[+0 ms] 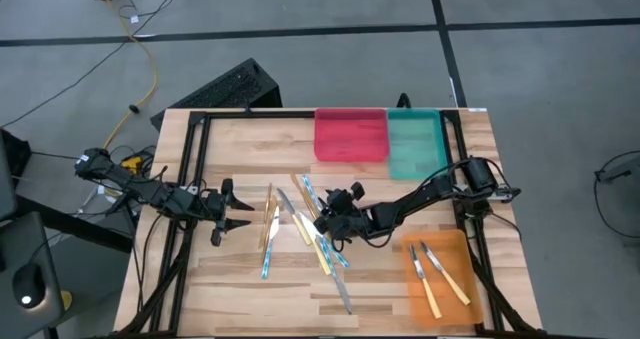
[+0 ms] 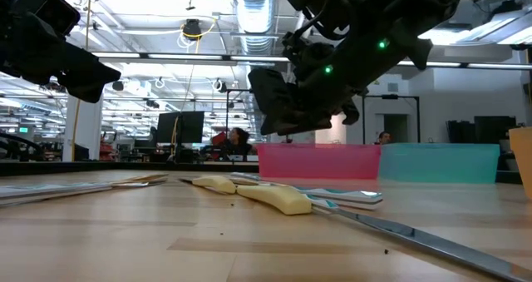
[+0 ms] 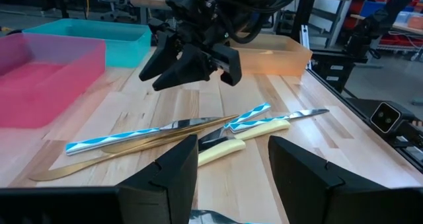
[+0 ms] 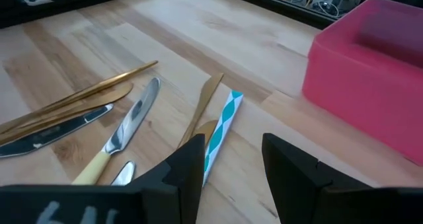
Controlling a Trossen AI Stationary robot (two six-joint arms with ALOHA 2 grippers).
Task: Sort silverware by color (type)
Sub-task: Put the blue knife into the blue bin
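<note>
At table (image 1: 230, 279) centre: loose silverware (image 1: 300, 224) in a crossed heap, yellow-handled knives, blue-and-white striped pieces, gold-tan blades overlapping. Right gripper (image 1: 330, 222) low over the heap's 3 o'clock edge, fingers (image 4: 188, 168) parted narrowly, holding nothing; striped piece (image 4: 221, 128) and a gold blade (image 4: 201, 108) lying just ahead between them. Left gripper (image 1: 232, 213) at 9 o'clock of the heap, near but apart, fingers (image 3: 172, 174) part open, holding nothing.

Surroundings: red tray (image 1: 351, 135) at 12 o'clock, touching the teal tray (image 1: 418, 144) beside it at 1 o'clock. Orange tray (image 1: 440, 274) at 4 o'clock, two yellow-handled knives (image 1: 436, 276) inside, side by side. Dark keyboard-like object (image 1: 225, 87) on the floor beyond the table's 11 o'clock corner; yellow cable (image 1: 150, 74) trailing near it.

In the way: right arm's dark bulk blocking part of the low view; yellow handle (image 2: 278, 199) and long metal blade (image 2: 416, 236) seen beneath it.

Writing: white marks on the right wrist housing, cut off, not readable.

Hard to make out: exact count of pieces in the heap; which lie under which. Figures in the room behind, too small to tell more.
</note>
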